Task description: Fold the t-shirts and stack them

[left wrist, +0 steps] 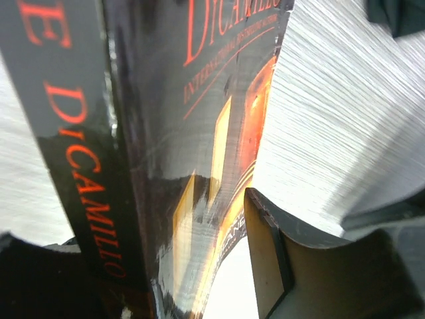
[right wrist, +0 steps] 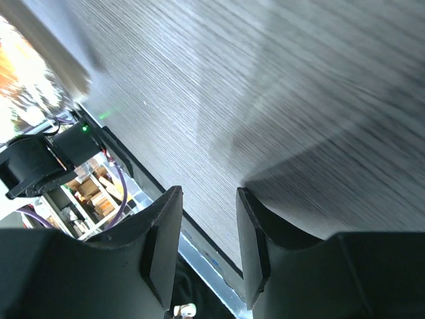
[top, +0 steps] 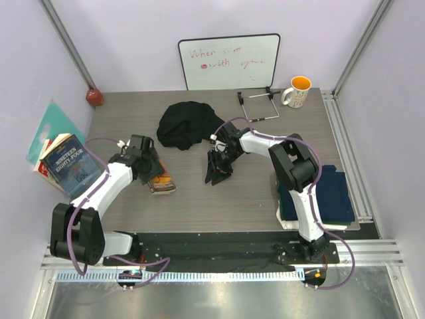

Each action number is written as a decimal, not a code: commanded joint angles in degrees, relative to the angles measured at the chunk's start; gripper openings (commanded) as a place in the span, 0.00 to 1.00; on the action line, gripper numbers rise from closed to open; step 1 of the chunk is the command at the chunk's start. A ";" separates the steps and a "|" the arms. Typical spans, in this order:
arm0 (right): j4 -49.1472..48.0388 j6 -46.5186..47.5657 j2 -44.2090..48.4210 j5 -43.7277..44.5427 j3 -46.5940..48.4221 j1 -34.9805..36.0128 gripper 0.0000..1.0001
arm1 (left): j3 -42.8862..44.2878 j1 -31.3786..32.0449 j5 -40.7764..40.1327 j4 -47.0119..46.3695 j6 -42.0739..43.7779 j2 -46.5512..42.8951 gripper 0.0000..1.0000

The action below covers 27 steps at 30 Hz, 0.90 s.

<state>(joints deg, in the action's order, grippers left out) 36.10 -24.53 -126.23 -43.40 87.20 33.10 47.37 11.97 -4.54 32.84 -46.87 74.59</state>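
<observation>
Left gripper (top: 154,171) pinches the book (top: 162,184); I judge table-clearing. Right gripper (right wrist: 208,194) spread, empty. Next: carry the book away from the crumpled black shirt (top: 189,124).

Left claw (top: 154,171) on book (top: 163,185), black t-shirt (top: 188,124) beyond

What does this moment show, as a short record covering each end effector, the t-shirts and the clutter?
left end effector: closed on a glossy black paperback book with orange lettering, left of centre
right end effector: open, empty, over bare grey wood-grain table
unfolded: crumpled black cloth t-shirt, back centre, untouched
folded: navy cloth t-shirt pile, right edge, partly behind the right arm
clutter: white ceramic mug with orange inside; white rectangular whiteboard; leaning colourful paperback books, far left
</observation>
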 commanded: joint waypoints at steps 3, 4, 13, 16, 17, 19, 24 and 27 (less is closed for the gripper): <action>0.11 1.33 2.04 3.58 -0.01 0.91 0.44 | 8.68 -0.19 -16.80 7.76 2.31 -4.36 0.00; 0.11 1.33 2.05 3.50 -0.01 0.91 0.44 | 9.48 -0.19 -18.30 8.20 2.66 -4.19 0.00; 0.90 1.77 3.71 3.23 -1.33 0.82 0.43 | 14.40 -0.71 -29.39 5.39 1.08 3.62 0.00; 1.52 2.12 4.42 3.23 -2.03 0.56 0.44 | 20.20 -2.38 -28.61 8.28 1.34 11.00 0.00; 1.52 2.12 4.59 3.23 -2.29 0.39 0.43 | 23.43 -3.69 -27.64 8.90 1.52 14.67 0.00; 1.78 1.95 4.68 2.97 -2.30 0.30 0.43 | 26.70 -5.19 -25.89 11.44 1.87 17.95 0.00; 2.22 1.51 4.59 2.44 -1.51 -0.06 0.43 | 38.57 -9.24 -26.40 16.28 3.71 27.52 0.00; 2.66 1.42 4.33 2.35 -0.72 -0.23 0.43 | 45.07 -11.79 -25.96 17.96 6.78 31.91 0.00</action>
<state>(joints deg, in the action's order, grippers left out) 37.45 -23.88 -124.70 -42.24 85.49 33.23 83.92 2.85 -28.47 47.90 -43.99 103.44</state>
